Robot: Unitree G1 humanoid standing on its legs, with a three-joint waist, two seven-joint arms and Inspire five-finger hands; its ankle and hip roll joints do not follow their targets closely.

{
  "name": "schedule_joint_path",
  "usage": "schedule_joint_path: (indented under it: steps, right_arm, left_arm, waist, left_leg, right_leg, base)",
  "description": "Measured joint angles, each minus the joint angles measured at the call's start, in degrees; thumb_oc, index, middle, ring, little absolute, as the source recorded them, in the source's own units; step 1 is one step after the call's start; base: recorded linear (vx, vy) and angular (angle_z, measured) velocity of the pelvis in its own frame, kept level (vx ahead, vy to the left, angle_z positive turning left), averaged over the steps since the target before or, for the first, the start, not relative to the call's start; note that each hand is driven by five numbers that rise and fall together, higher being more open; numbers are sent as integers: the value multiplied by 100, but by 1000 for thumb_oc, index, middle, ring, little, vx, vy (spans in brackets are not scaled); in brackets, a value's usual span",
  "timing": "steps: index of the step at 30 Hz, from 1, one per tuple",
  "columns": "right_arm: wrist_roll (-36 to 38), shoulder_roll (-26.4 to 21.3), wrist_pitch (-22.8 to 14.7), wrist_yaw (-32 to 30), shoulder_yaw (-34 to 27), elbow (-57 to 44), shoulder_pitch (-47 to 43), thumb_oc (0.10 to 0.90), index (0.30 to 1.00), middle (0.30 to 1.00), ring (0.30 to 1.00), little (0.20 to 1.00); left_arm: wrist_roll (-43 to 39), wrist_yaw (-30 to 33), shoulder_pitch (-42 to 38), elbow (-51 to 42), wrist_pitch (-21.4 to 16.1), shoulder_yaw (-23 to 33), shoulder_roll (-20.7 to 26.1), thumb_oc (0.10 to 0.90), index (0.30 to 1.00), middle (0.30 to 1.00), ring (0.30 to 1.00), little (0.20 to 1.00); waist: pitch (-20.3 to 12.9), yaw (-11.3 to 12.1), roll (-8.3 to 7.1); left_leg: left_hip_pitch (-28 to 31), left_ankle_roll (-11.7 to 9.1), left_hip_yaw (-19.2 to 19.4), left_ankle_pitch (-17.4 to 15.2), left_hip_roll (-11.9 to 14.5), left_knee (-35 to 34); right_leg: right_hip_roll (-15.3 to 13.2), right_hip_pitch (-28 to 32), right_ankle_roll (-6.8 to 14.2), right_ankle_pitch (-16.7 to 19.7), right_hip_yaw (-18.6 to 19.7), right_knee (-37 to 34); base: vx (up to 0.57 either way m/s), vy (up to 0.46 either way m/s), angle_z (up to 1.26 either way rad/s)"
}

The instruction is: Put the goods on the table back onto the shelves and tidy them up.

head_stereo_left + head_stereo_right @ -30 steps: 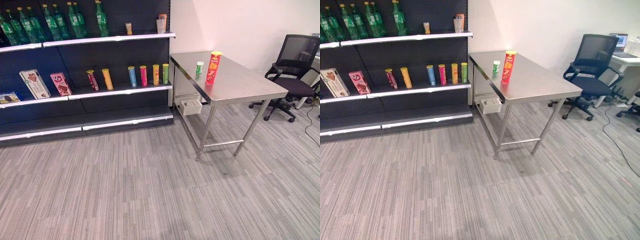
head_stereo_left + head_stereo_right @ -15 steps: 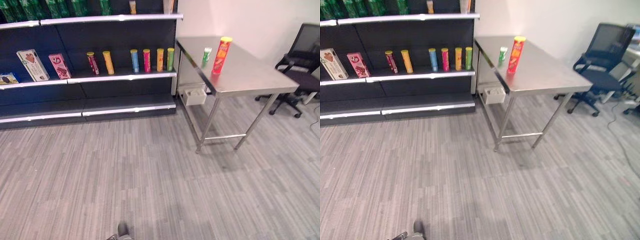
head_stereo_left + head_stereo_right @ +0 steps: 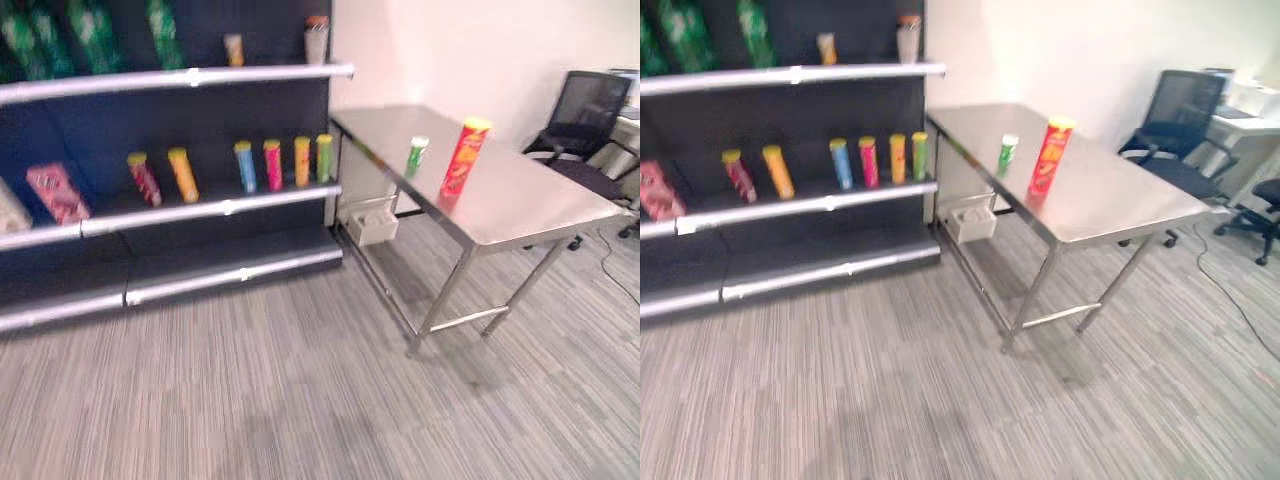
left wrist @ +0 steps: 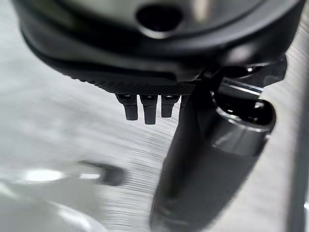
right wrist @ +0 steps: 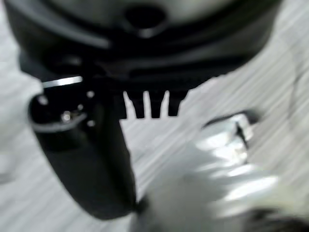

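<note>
A tall red can (image 3: 465,157) and a small green can (image 3: 416,157) stand upright near the middle of the steel table (image 3: 540,205), to the right of the dark shelves (image 3: 200,210). The middle shelf holds a row of several slim coloured cans (image 3: 272,165) and a pink box (image 3: 55,192). In the left wrist view my left hand (image 4: 145,58) hangs over the carpet with straight fingers (image 4: 145,108), holding nothing. My right hand (image 5: 145,63) hangs the same way in the right wrist view, open and empty.
Green bottles (image 3: 95,30) and two cups (image 3: 316,38) stand on the top shelf. A white box (image 3: 368,226) sits on the floor under the table's far end. A black office chair (image 3: 590,110) stands past the table. Grey carpet (image 3: 300,400) lies in front.
The whole picture has shifted and the shelves and table look nearer, so the camera has moved. The cans on the table stand where they were.
</note>
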Motion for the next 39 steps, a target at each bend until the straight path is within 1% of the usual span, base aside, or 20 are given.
schedule_joint_path:
  steps: [1, 2, 3, 5, 9, 11, 13, 14, 18, 20, 21, 22, 23, 25, 29, 32, 36, 37, 38, 39]
  right_arm:
    - [-24, -15, 16, 27, 59, -271, 4, 800, 900, 900, 900, 900]
    - [-139, -101, 47, 36, 358, -822, 21, 800, 900, 900, 900, 900]
    - [-245, -234, -96, 10, 426, -1320, 33, 800, 900, 900, 900, 900]
    - [-369, -287, -161, -23, 471, -1472, 9, 800, 900, 900, 900, 900]
    - [-480, -205, -66, -89, 324, -597, 19, 800, 900, 900, 900, 900]
    - [-479, -314, -1, -151, 141, -241, 442, 800, 900, 900, 900, 900]
    - [-478, -280, 70, -156, 64, 164, 557, 800, 900, 900, 900, 900]
    - [-478, -349, 106, -171, 69, 190, 670, 800, 900, 900, 900, 900]
    - [-483, -360, 115, -176, 276, -39, 583, 800, 900, 900, 900, 900]
    - [-492, -204, 86, -154, 350, -321, 176, 800, 900, 900, 900, 900]
    - [-500, -149, 83, -159, 480, -344, -21, 800, 900, 900, 900, 900]
    - [-625, -83, 65, -168, 709, -346, -270, 800, 900, 900, 900, 900]
    - [-692, -72, 24, -164, 731, -409, -346, 800, 900, 900, 900, 900]
    - [-863, -142, -172, -169, 951, -925, -475, 800, 900, 900, 900, 900]
    - [-1292, -232, -231, -349, 1303, -997, -513, 800, 900, 900, 900, 900]
    - [-1591, -264, -74, -422, 1340, -553, -694, 800, 900, 900, 900, 900]
    - [-1611, -633, -146, -493, 1237, -789, -20, 800, 900, 900, 900, 900]
    - [-1589, -878, -163, -517, 766, -581, 490, 800, 900, 900, 900, 900]
    - [-1589, -878, -163, -517, 766, -581, 490, 800, 900, 900, 900, 900]
    - [-1432, -988, 34, -533, 560, -362, 673, 800, 900, 900, 900, 900]
  left_arm:
    - [33, 39, -157, -41, 6, -300, -35, 800, 900, 900, 900, 900]
    - [102, 58, -125, -192, 34, -717, -32, 800, 900, 900, 900, 900]
    - [295, 31, -63, -305, 22, -670, -53, 800, 900, 900, 900, 900]
    - [401, 32, -187, -431, 21, -685, -164, 800, 900, 900, 900, 900]
    - [666, -16, -435, -323, 32, -1062, -292, 800, 900, 900, 900, 900]
    - [712, -123, -168, -274, 197, -1322, -659, 800, 900, 900, 900, 900]
    - [823, -254, -164, -242, 259, -1475, -641, 800, 900, 900, 900, 900]
    - [920, -239, -91, -206, 256, -1500, -724, 800, 900, 900, 900, 900]
    - [922, -255, -66, -239, 149, -1392, -787, 800, 900, 900, 900, 900]
    - [915, -239, -353, -231, 70, -1226, -672, 800, 900, 900, 900, 900]
    - [929, -229, -443, -298, 40, -1196, -561, 800, 900, 900, 900, 900]
    - [903, -222, -399, -453, -4, -1194, -392, 800, 900, 900, 900, 900]
    - [889, -217, -380, -539, -20, -1196, -371, 800, 900, 900, 900, 900]
    - [885, -143, -269, -651, -100, -1062, -350, 800, 900, 900, 900, 900]
    - [847, -120, -269, -472, 7, -1078, -422, 800, 900, 900, 900, 900]
    - [593, -114, -490, -487, 41, -732, -412, 800, 900, 900, 900, 900]
    - [467, -101, -242, -497, 27, -725, -544, 800, 900, 900, 900, 900]
    - [494, -146, -248, -427, 82, -1028, -657, 800, 900, 900, 900, 900]
    - [494, -146, -248, -427, 82, -1028, -657, 800, 900, 900, 900, 900]
    - [636, -129, -347, -434, 143, -1325, -739, 800, 900, 900, 900, 900]
  waist:
    - [58, 1, 134]
    - [161, -186, 321]
    - [192, -449, 505]
    - [330, -775, 664]
    - [413, -1080, -81]
    - [339, -1226, 71]
    - [315, -1184, 124]
    - [197, -1222, 316]
    - [62, -1229, 211]
    - [111, -1006, -201]
    - [113, -950, -427]
    - [105, -789, -684]
    - [104, -680, -626]
    - [99, -716, -539]
    - [42, -752, -293]
    - [453, -374, -221]
    - [456, -733, 193]
    - [194, -903, 368]
    - [194, -903, 368]
    - [139, -1063, 378]
  left_leg:
    - [284, 126, 11, -87, -58, -46]
    - [541, 175, -53, -153, -41, -220]
    - [728, 109, -69, -197, 46, -182]
    - [847, 31, -290, -322, 308, -175]
    - [1300, -167, -422, -867, -12, -197]
    - [1719, -252, -679, -1202, 266, -186]
    - [1930, -748, -581, -944, 507, 93]
    - [2023, -830, -582, -720, 776, 502]
    - [1172, -1632, -769, -62, 1017, 2851]
    - [-656, -1774, -473, 1184, 1365, 6060]
    - [-1035, -1602, -422, 1096, 1310, 6293]
    - [-1148, -1106, -39, 758, 1320, 5771]
    - [-1130, -909, 59, 603, 1379, 5225]
    - [-1070, -984, -148, 615, 1580, 3731]
    - [-773, -1129, -1073, 772, 1309, -82]
    - [-1027, -1229, -2493, 872, 954, -219]
    - [-1222, -567, -1576, 1376, 1042, 626]
    - [-1149, -541, -1135, 772, 894, 787]
    - [-1149, -541, -1135, 772, 894, 787]
    - [-617, -517, -922, 644, 396, 28]
  right_leg:
    - [-94, -377, 14, 190, -159, 436]
    - [-32, -1025, -133, -598, -270, 1181]
    - [322, -1612, -510, -1167, -424, 1206]
    - [1303, -2007, -510, -1737, -451, 57]
    - [1303, -2682, -405, -1561, -1371, -2423]
    - [1277, -2471, -674, -1162, -2041, -2186]
    - [1498, -2062, -1159, -881, -2145, -2301]
    - [1829, -1680, -1027, -1136, -2072, -2506]
    - [2093, -747, -1144, -1155, -1826, -3421]
    - [2010, -565, -1268, -1164, -1516, -3782]
    - [1911, -446, -1263, -1157, -1394, -3926]
    - [1865, -219, -566, -1026, -1040, -4240]
    - [1848, -140, -141, -1133, -968, -4230]
    - [1976, -60, -1290, -1130, -767, -4071]
    - [2421, 274, -1183, -1086, -188, -4496]
    - [2409, 594, -1117, -1022, 925, -4705]
    - [2384, 1118, -896, -1477, 1072, -4664]
    - [2080, 1281, -805, -1751, 1030, -4685]
    - [2080, 1281, -805, -1751, 1030, -4685]
    - [1651, 1184, -522, -1959, 1119, -4339]
  base:
    - [416, 282, -22]
    - [358, 103, -6]
    - [517, 104, -3]
    - [535, -33, 62]
    - [366, -76, 74]
    - [379, -93, 62]
    - [399, -89, 10]
    - [301, -111, -38]
    - [233, -183, -35]
    - [242, -89, -43]
    - [235, 53, -84]
    - [163, 67, -94]
    - [158, 91, -123]
    - [193, 146, -94]
    - [307, 177, -71]
    - [278, 279, -172]
    - [245, 380, -92]
    - [256, 385, -18]
    - [264, 447, -31]
    - [228, 418, -40]
